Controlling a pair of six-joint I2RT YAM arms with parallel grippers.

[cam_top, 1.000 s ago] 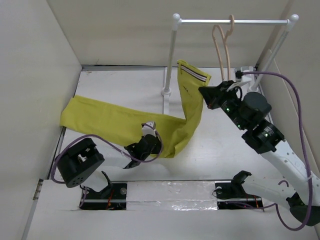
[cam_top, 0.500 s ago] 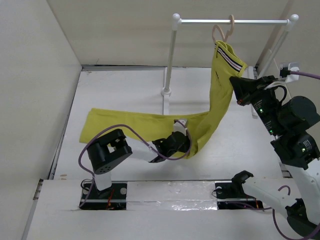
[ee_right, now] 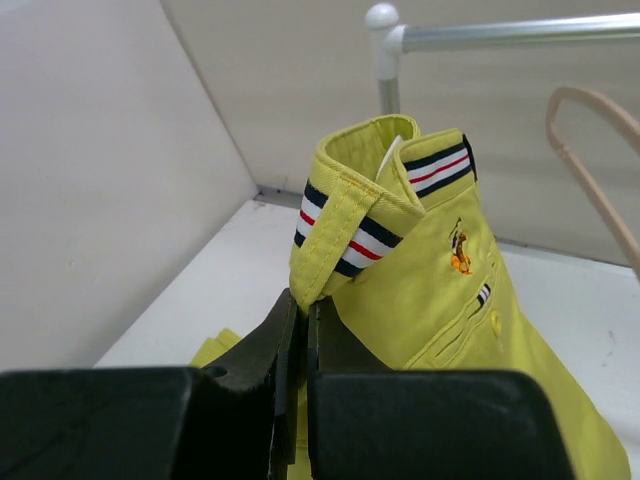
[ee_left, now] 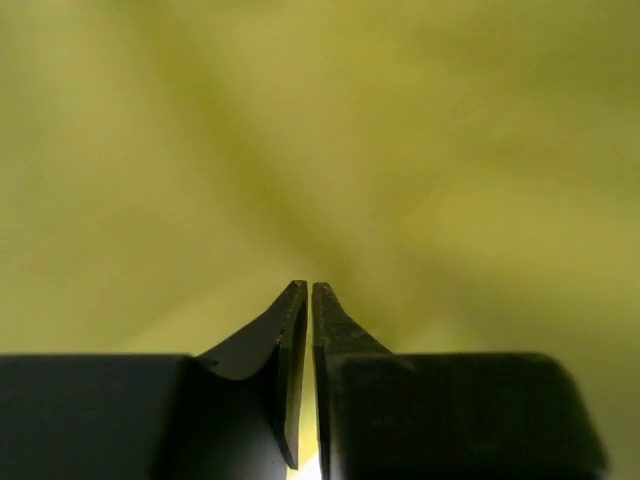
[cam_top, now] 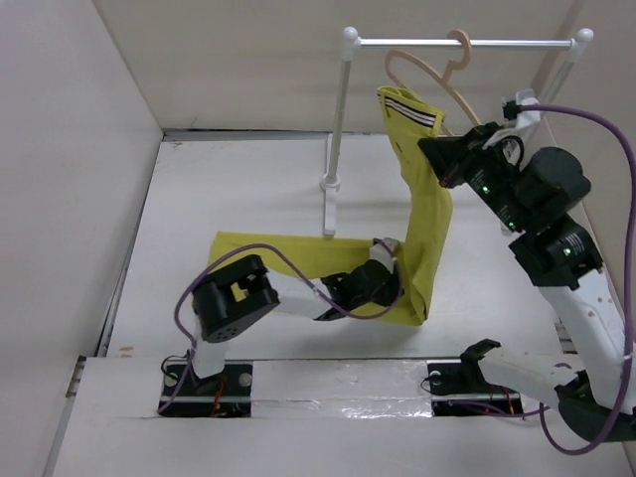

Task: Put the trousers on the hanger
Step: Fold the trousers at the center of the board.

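Observation:
The yellow-green trousers hang from my right gripper, which is shut on their striped waistband and holds it up near the rail. The legs trail down onto the table. My left gripper is shut on the cloth low on the table, and yellow cloth fills the left wrist view. The beige hanger hangs by its hook on the white rail, just behind and right of the waistband. It also shows in the right wrist view.
The white rail stand rises at the back of the table with its bar across the top. White walls close in on the left, back and right. A purple cable loops by my right arm.
My right gripper has carried the waistband up and then back left beside the hanger, which has swung to face the camera. My left gripper has dragged the lower cloth to the right.

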